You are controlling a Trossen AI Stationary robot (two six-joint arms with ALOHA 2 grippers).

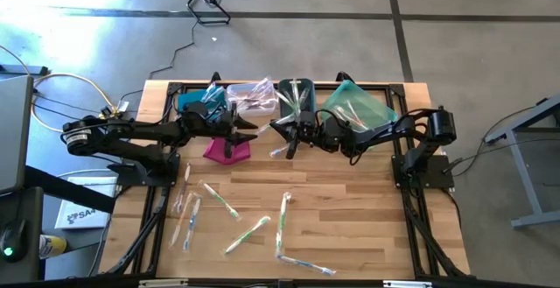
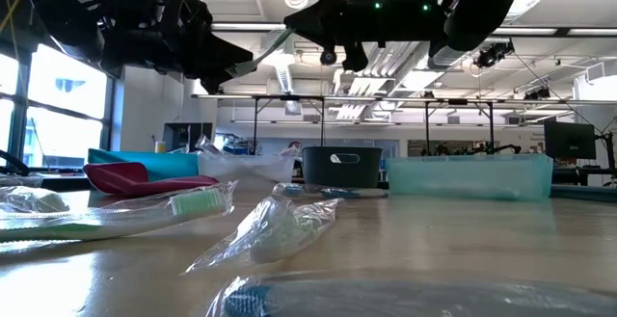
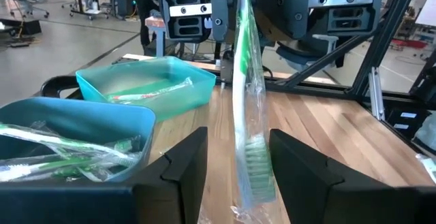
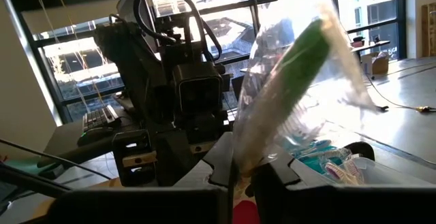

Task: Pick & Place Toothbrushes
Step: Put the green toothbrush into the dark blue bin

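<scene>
The right gripper is up in the air over the back middle of the wooden table. Its fingers are pinched tight on a green-handled toothbrush in a clear wrapper. The left gripper faces it, very near, with its two dark fingers spread apart on either side of the brush end, not touching it. More wrapped toothbrushes lie loose on the front of the table. A dark pink pouch sits under the left gripper
</scene>
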